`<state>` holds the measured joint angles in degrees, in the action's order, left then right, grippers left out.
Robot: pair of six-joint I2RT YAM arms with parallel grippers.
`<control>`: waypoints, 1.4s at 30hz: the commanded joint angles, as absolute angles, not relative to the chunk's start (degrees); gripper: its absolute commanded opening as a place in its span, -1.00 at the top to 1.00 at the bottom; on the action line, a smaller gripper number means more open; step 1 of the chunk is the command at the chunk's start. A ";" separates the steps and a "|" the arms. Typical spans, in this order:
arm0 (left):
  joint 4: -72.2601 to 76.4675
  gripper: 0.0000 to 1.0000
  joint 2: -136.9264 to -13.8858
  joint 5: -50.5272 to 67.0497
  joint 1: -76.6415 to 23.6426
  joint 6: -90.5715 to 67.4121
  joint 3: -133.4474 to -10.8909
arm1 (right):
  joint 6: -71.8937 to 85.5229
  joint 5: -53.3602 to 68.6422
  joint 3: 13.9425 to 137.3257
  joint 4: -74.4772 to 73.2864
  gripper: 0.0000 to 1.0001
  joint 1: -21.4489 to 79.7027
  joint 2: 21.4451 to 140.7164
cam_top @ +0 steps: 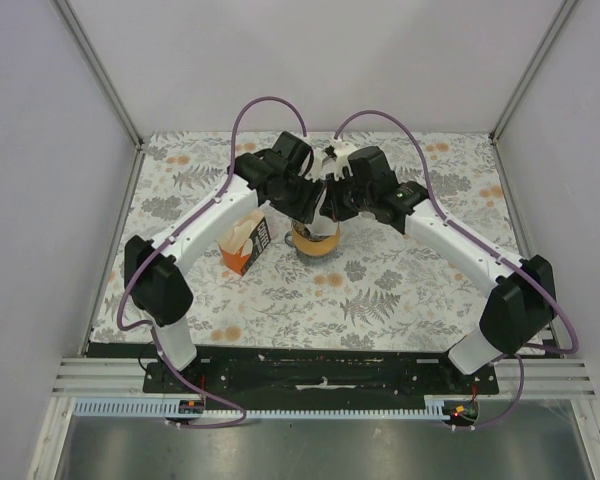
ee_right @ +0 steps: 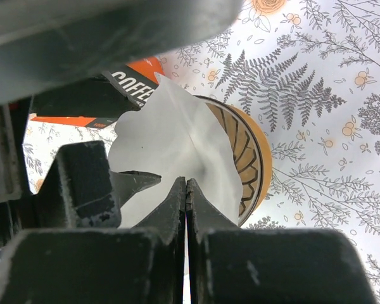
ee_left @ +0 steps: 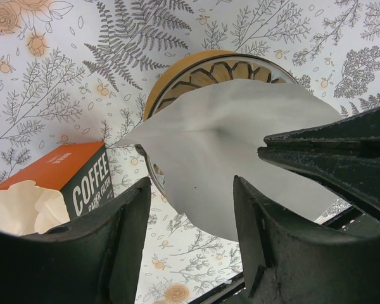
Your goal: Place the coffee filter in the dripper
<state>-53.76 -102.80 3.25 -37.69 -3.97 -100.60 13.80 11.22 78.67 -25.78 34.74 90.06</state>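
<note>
The coffee filter [ee_left: 215, 145], a cream-white paper cone, hangs partly opened over the dripper [ee_left: 221, 66], a ribbed funnel on an orange ring. I cannot tell whether the two touch. My right gripper [ee_right: 186, 182] is shut on the filter [ee_right: 171, 142] at its edge; its pinched fingers [ee_left: 329, 158] show in the left wrist view. My left gripper [ee_left: 190, 183] is open and empty, its jaws on either side of the filter's near edge. In the top view both grippers, left [cam_top: 310, 200] and right [cam_top: 338, 200], meet above the dripper [cam_top: 315, 240] and hide only its back part.
An orange box of paper filters [cam_top: 246, 243] stands just left of the dripper, open, with white filters sticking out [ee_left: 19, 209]. The floral tablecloth [cam_top: 400, 290] covers the table. Grey walls close in the back and both sides.
</note>
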 commanded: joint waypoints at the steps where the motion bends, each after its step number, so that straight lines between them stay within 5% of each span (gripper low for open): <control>1: -48.96 -0.22 -98.00 6.15 -37.18 -4.92 -105.03 | 12.66 11.59 79.63 -30.85 1.00 35.42 90.97; 13: -47.29 -0.31 -95.89 11.24 -33.66 -9.05 -104.76 | 14.85 17.40 80.60 -28.30 1.00 35.42 88.60; 31: -44.48 -0.35 -95.10 17.22 -27.34 -20.21 -94.93 | 8.88 -0.95 91.58 -36.03 1.00 42.01 99.66; 42: -42.54 -0.33 -95.45 20.22 -26.72 -22.32 -91.06 | 8.53 -1.76 92.29 -35.95 1.00 43.68 106.17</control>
